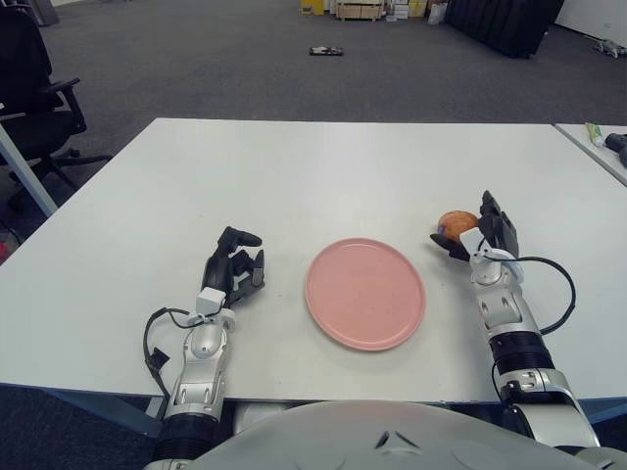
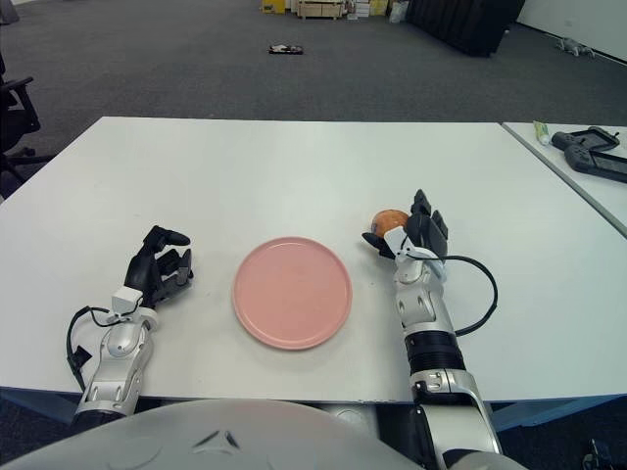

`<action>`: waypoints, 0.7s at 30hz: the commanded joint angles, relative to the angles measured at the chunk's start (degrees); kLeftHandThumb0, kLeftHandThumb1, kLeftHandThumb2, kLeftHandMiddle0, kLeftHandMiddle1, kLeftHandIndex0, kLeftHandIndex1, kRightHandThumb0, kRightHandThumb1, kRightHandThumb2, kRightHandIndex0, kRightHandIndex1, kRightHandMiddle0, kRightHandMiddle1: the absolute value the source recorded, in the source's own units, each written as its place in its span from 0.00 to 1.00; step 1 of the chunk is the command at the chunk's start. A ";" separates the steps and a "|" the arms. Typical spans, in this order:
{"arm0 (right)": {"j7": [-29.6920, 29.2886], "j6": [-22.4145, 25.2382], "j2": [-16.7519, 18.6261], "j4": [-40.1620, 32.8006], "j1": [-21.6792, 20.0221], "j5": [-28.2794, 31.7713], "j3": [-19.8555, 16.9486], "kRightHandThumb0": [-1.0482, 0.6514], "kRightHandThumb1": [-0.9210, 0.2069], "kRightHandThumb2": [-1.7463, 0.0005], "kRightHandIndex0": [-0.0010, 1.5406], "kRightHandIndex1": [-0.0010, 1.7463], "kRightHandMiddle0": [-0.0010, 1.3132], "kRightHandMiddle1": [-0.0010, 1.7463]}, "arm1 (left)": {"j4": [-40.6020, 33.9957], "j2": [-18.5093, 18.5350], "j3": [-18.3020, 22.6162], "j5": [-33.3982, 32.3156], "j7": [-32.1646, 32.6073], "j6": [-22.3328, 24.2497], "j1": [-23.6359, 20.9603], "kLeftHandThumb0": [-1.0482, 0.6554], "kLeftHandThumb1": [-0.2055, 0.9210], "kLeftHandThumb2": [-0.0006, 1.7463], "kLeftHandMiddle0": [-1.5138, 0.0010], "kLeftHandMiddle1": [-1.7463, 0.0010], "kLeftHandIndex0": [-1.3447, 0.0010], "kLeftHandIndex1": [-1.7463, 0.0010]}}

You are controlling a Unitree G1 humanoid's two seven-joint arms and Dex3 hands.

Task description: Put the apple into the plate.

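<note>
While right hand [image 2: 409, 235] reaches with open fingers for apple [image 2: 389, 221] beside plate [image 2: 292, 292] — transfer pending; left hand [image 1: 233, 266], left of plate, loosely curled, holds nothing.

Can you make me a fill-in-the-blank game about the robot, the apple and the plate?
1. The plate is the colour ____.
2. The apple is at the robot's ____ hand.
3. The plate has ____ on it.
4. The left hand shows to the ____ of the plate.

Missing words: pink; right; nothing; left
</note>
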 commanded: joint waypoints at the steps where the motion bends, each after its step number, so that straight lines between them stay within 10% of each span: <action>1: 0.88 0.68 -0.94 4.20 -2.15 1.38 0.60 0.06 0.27 0.78 0.00 0.00 0.00 0.00 | -0.24 0.36 0.31 0.12 -0.05 0.31 0.17 0.39 0.76 0.52 0.41 0.00 0.73 0.00; 21: 2.91 10.56 -2.09 6.04 -4.76 0.45 6.57 0.13 0.29 0.71 0.00 0.00 0.00 0.00 | -1.65 0.07 0.30 -0.16 -0.01 1.52 0.69 0.39 0.76 0.52 0.44 0.00 0.73 0.00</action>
